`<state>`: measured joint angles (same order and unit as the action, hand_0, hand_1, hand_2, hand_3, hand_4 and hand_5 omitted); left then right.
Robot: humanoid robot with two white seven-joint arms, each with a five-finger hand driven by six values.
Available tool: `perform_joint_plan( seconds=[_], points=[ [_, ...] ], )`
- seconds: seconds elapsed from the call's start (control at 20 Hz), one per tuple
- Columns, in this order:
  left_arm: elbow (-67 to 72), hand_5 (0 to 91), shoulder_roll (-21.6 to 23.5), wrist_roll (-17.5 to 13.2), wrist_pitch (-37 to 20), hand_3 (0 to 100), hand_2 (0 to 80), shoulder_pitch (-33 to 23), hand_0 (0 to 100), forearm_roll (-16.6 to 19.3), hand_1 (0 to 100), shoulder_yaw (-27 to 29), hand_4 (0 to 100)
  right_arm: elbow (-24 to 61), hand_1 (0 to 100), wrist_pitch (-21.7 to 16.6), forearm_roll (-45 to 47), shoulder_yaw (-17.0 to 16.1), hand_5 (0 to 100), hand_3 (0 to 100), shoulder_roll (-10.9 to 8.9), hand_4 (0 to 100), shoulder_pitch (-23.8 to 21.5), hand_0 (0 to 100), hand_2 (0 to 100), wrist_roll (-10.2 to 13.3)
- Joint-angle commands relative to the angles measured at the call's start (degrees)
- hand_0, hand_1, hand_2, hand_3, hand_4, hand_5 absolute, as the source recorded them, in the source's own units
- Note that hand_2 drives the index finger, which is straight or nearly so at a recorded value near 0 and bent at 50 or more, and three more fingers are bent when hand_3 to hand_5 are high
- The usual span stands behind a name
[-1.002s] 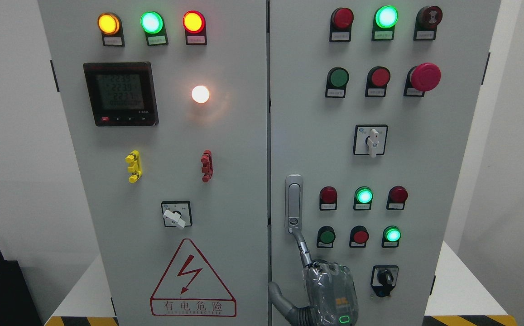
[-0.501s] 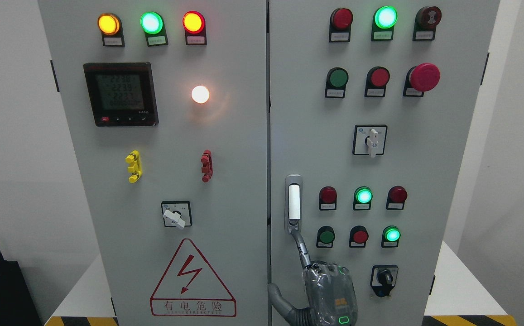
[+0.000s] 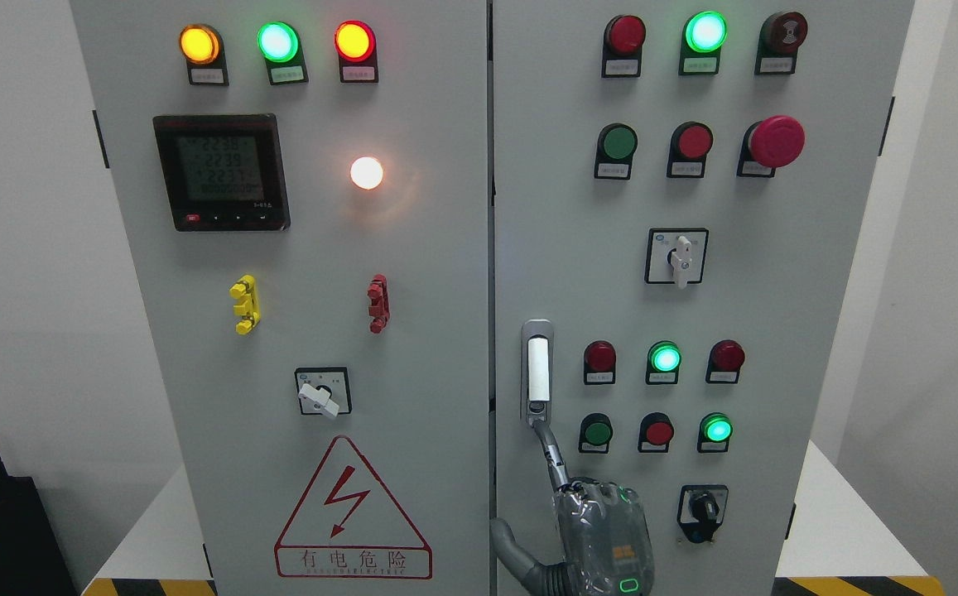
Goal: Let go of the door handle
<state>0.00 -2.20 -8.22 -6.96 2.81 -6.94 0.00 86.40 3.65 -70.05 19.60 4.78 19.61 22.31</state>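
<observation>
Since a second ago the lever in the door handle has gone from dull grey to a bright white strip, while over the last half second almost nothing has shifted. This handle is a tall, narrow, upright metal fitting set near the left edge of the right cabinet door, just beside the seam with the left cabinet door.

Directly below it, the right hand rises from the bottom edge, right of the middle, its back turned to the camera and wrapped in clear film. One finger stretches up and to the left, and its tip meets the round lower end of the handle. The thumb sticks out to the left, over the seam between the doors. How the other fingers lie behind the knuckles cannot be told. The hand wraps around nothing: only that one fingertip touches the handle, and the palm sits well below it.

A green indicator lamp glows to the right of the handle, above a black rotary switch beside the hand.
</observation>
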Motion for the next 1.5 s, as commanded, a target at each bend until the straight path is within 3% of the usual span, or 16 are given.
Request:
perform_joint_plan(
  seconds=[0.0,0.85,0.95,1.0,1.2,1.45],
  points=[
    [1.0,0.0,0.0,0.0,0.0,0,0.0,0.0,12,0.0,39,0.6,0,0.3,40,-0.1,0.2,-0.2,100,100,-0.03,100,0.2,23,0,0.7],
    [1.0,0.0,0.0,0.0,0.0,0,0.0,0.0,12,0.0,39,0.6,0,2.1,39,-1.0,0.4,-0.2,100,100,-0.29,100,-0.1,25,0,2.7],
    [1.0,0.0,0.0,0.0,0.0,0,0.0,0.0,12,0.0,39,0.6,0,2.4,40,-2.8,0.4,-0.3,100,100,-0.65,100,-0.4,25,0,3.1],
    [1.0,0.0,0.0,0.0,0.0,0,0.0,0.0,12,0.0,39,0.6,0,2.4,40,-3.6,0.4,-0.8,100,100,-0.65,100,-0.4,26,3,3.7],
    [1.0,0.0,0.0,0.0,0.0,0,0.0,0.0,12,0.0,39,0.6,0,2.5,41,-4.8,0.5,-1.1,100,100,-0.38,98,-2.0,28,39,4.7],
    [1.0,0.0,0.0,0.0,0.0,0,0.0,0.0,12,0.0,39,0.6,0,3.2,39,-5.2,1.6,-1.8,100,100,-0.12,97,-3.7,36,56,5.0]
  ],
)
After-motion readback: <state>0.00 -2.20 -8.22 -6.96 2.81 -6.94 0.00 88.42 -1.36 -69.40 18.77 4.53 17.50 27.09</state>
